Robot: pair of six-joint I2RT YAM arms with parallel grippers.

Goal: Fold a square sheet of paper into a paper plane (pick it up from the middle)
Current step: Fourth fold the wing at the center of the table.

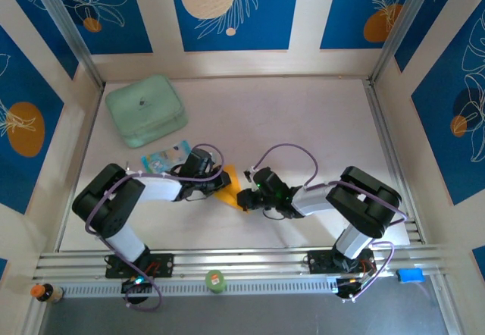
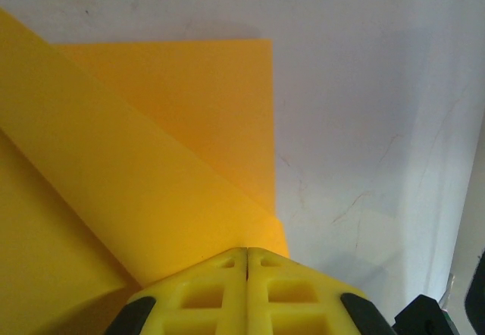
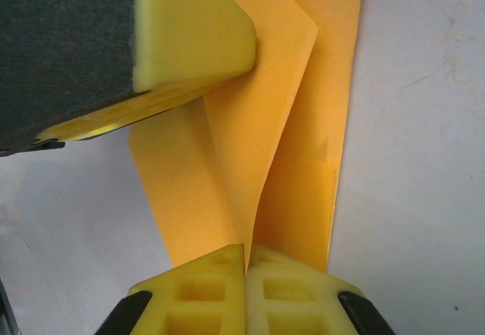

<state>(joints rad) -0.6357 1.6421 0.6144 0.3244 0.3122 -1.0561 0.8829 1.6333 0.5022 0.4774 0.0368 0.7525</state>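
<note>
Partly folded, the orange-yellow square sheet of paper [image 1: 228, 188] lies at the near middle of the counter [image 1: 303, 123] between the two arms, the left claw [image 2: 248, 253] and right claw [image 3: 245, 250] each closed tight, apparently pinching a raised fold from opposite sides

Right pincer [image 3: 246, 263] at 6 o'clock pinches folded paper [image 3: 258, 123]; left pincer [image 3: 197, 81] at 10 o'clock on the paper, over the bench [image 3: 424, 161].
</note>
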